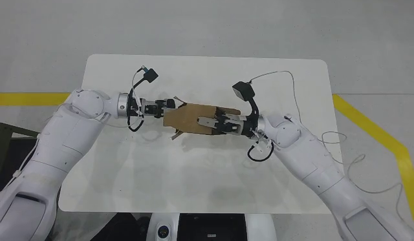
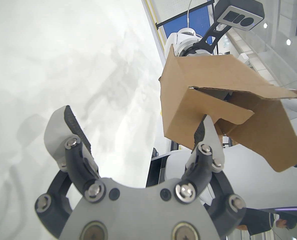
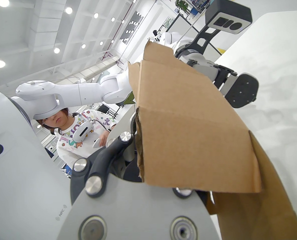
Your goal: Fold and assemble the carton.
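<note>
Although its 2 fingers (image 2: 72, 126) are spread wide and grasp nothing, the left gripper (image 2: 138, 131) sits at the left end of the brown carton (image 1: 191, 117). 1 fingertip is at the edge of a loose end flap (image 2: 226, 116), though whether it touches is hard to tell. That placement likely suits pushing the flap inward rather than gripping it.

The carton lies lengthwise between the 2 arms over the middle of the white table (image 1: 259, 176). It appears to be lifted well off the surface, since a shadow falls beneath it. It is opened into a tube, with its left end flaps unfolded.

Toward its right end, the right gripper (image 1: 213, 122) is clenched on a carton wall, with 1 finger lying along the top outside and the other hidden by cardboard. This grasp probably steadies the carton in the air so the left gripper can work the flaps. Folding seems at an early stage, with the left end not yet closed.
</note>
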### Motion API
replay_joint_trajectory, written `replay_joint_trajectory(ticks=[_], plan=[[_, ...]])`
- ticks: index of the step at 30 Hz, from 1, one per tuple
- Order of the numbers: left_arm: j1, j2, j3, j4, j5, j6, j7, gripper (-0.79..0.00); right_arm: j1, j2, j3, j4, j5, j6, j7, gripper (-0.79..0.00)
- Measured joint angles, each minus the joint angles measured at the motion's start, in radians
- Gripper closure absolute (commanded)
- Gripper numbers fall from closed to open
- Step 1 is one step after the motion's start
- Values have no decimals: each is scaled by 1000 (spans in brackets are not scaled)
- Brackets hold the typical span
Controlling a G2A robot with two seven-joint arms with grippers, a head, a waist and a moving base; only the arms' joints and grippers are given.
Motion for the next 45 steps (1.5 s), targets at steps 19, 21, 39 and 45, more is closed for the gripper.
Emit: replay_joint_trajectory(ticks=[19, 21, 39, 45], plan=[[-9, -1, 13, 8, -38, 7, -7, -785, 10, -28, -19, 21, 31, -9, 38, 0], [-12, -2, 14, 11, -42, 8, -9, -785, 11, -30, -18, 23, 33, -8, 41, 0], [3, 9, 41, 39, 88, -18, 18, -785, -13, -24, 84, 43, -73, -3, -73, 0], [7, 18, 67, -7, 107, -7, 7, -785, -24, -31, 88, 30, -136, 14, -123, 0]])
